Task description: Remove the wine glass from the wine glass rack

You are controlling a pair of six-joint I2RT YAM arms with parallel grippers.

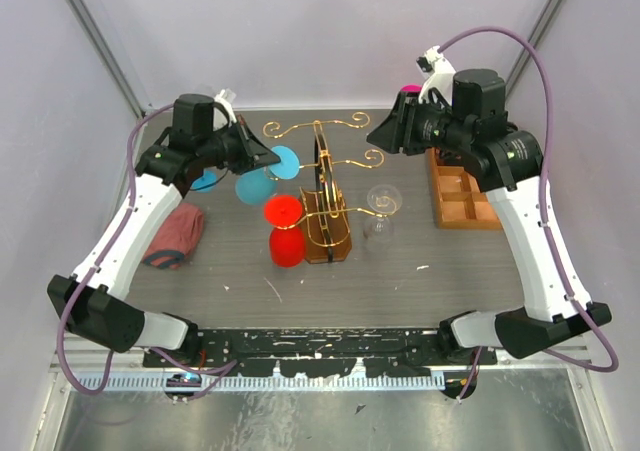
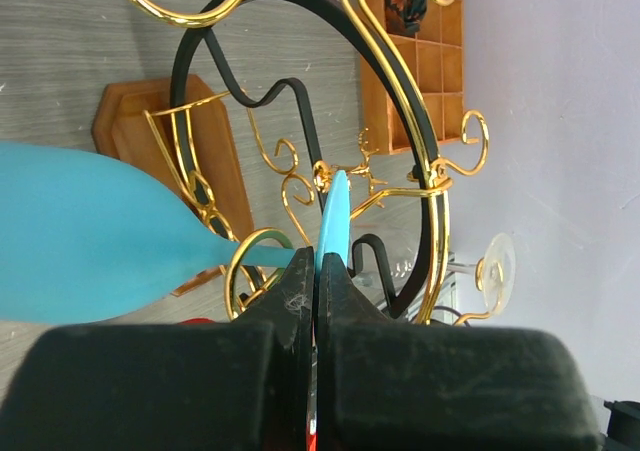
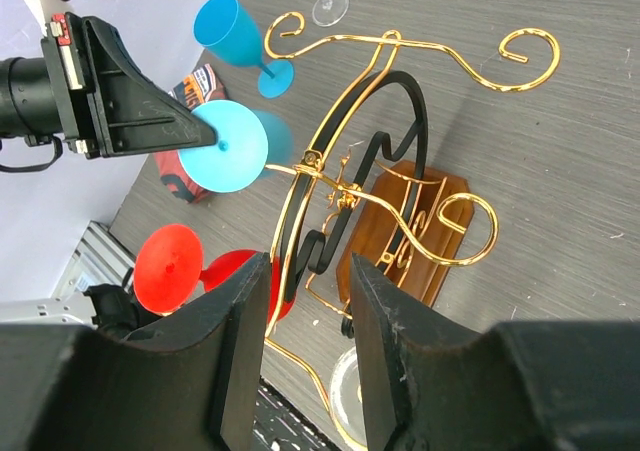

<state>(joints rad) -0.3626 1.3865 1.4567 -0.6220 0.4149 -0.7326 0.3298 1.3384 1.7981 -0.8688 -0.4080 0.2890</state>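
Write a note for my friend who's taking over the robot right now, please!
The left claw is shut on the foot of the blue wine glass.
The right claw is open and empty, above the wine glass rack.
The blue glass's stem sits in a gold curl of the rack; a red glass and a clear glass are there too.
Done: the grip.
Left: slide the blue glass off the rack.
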